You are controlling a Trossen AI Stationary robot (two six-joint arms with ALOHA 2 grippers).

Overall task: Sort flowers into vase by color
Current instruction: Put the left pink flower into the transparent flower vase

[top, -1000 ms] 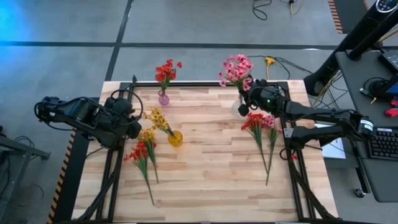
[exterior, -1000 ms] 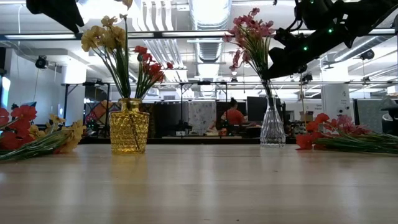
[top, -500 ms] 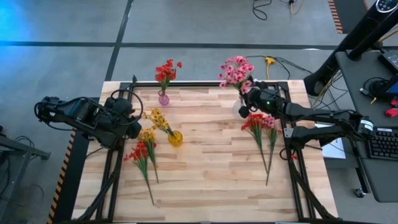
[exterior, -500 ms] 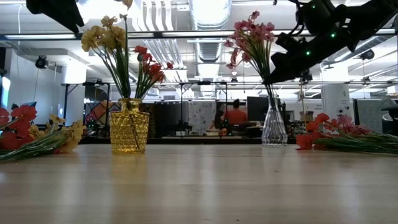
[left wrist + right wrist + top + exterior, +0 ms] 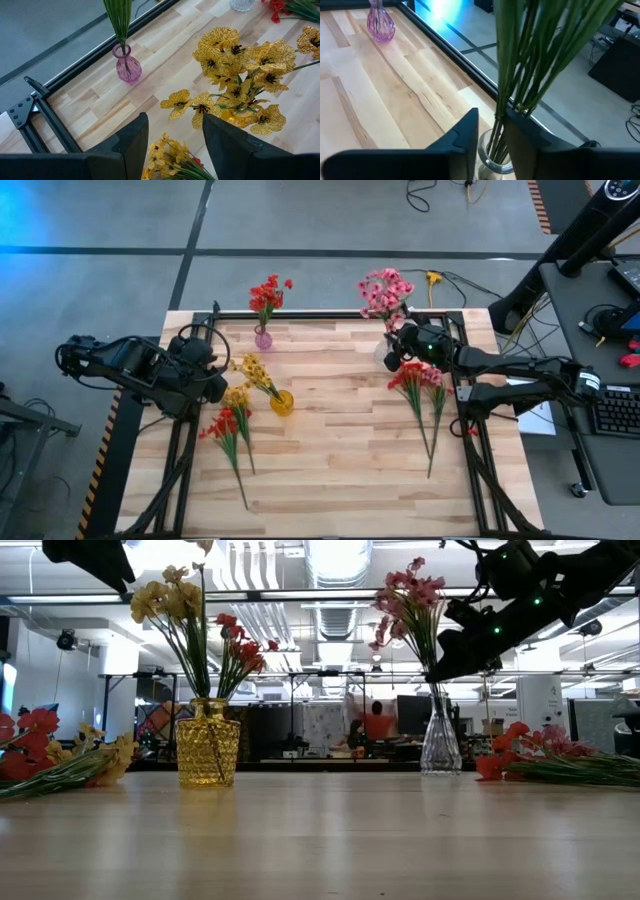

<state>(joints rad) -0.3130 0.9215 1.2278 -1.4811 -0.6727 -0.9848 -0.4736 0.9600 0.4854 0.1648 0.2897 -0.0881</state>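
Handling: the flowers are judged light and springy, with thin wiry stems that bend and soft blossom heads easily crushed; a sprig is best taken on the bare stem below the leaves, never at the blossoms.

Vases: three are counted on the table (image 5: 330, 470) — a purple vase (image 5: 263, 338) at upper centre-left of the high view, a yellow vase (image 5: 282, 402) at centre-left, a clear vase (image 5: 439, 745) at upper centre-right; glass is judged fragile and easy to tip.

Sorted so far: the red bunch (image 5: 268, 293) stands in the purple vase, the yellow bunch (image 5: 253, 370) in the yellow vase, the pink bunch (image 5: 384, 291) in the clear vase.

Loose sprigs: a left pile (image 5: 228, 426) of red and yellow lies at lower left, a right pile (image 5: 420, 385) of red and pink at right of centre; single stems cannot be counted.

Right gripper (image 5: 492, 137): placed around the pink stems just above the clear vase's mouth, jaws parted slightly, stems between them; no firm clamp is seen.

Left gripper (image 5: 175, 135): held above the left pile, jaws apart, nothing between them.
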